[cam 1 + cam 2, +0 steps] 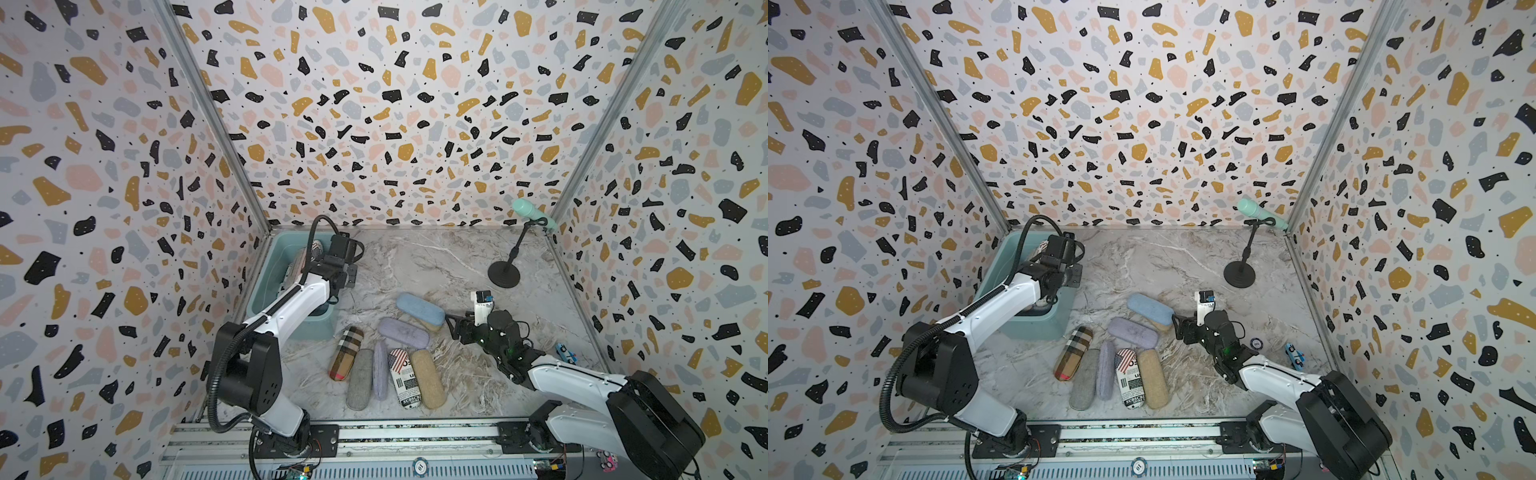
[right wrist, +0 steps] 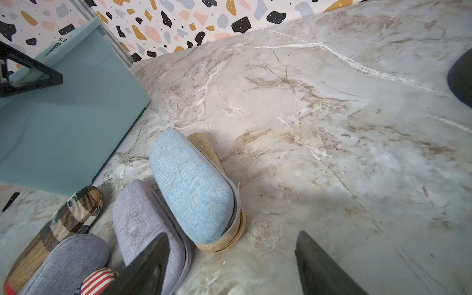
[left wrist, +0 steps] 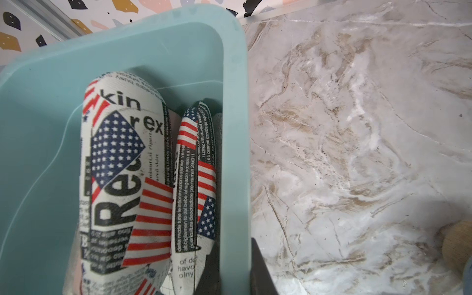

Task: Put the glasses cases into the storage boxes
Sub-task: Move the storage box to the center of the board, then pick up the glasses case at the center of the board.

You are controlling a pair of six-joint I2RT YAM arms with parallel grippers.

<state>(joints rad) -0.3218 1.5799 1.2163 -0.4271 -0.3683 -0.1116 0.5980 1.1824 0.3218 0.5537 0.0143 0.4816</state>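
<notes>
Mostly open tabletop (image 1: 436,257) between tub (image 1: 318,328) and microphone stand (image 1: 503,275).

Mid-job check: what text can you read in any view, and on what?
"kin", "r ex", "Re": larger newsprint case in the teal tub.
"of da", "havo", "olny": narrower newsprint case beside it.
"SUBSCR": tabletop newsprint case.
Fine print on all three: too small to read.
</notes>
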